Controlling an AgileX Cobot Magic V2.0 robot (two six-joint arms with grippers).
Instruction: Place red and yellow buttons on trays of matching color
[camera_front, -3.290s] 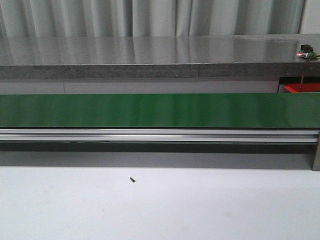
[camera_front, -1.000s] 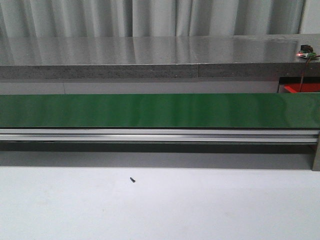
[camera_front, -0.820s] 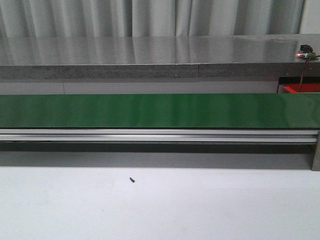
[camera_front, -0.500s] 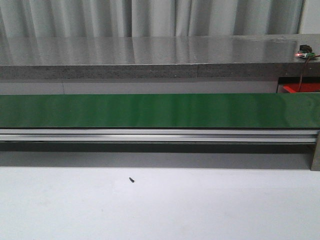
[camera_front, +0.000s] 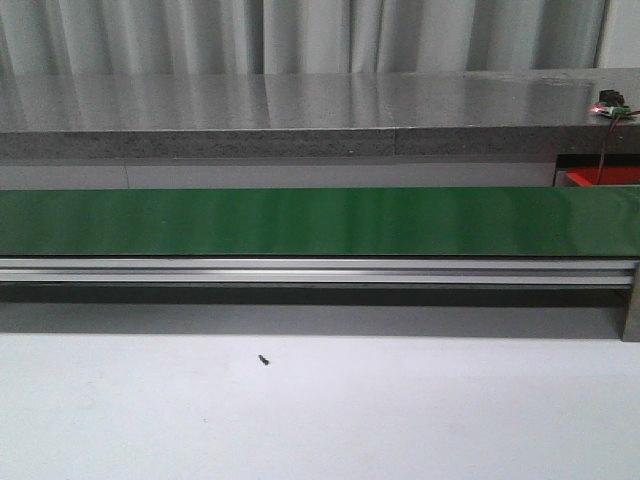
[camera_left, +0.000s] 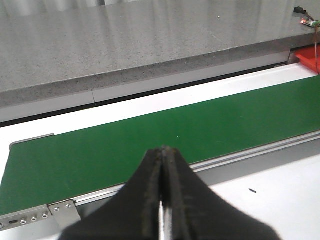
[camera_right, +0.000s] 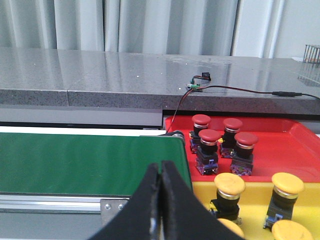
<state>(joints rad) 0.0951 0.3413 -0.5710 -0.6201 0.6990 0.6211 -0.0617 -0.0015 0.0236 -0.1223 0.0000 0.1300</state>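
Four red buttons (camera_right: 209, 135) sit on the red tray (camera_right: 280, 145) at right; both the left gripper (camera_left: 163, 200) and the right gripper (camera_right: 160, 200) are pressed together, empty.

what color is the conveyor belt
Green, plain with no pattern. The conveyor belt shows best in the front view, spanning the whole width.

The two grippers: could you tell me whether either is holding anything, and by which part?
Nothing is held. The left gripper and the right gripper are both shut with nothing between their fingers.
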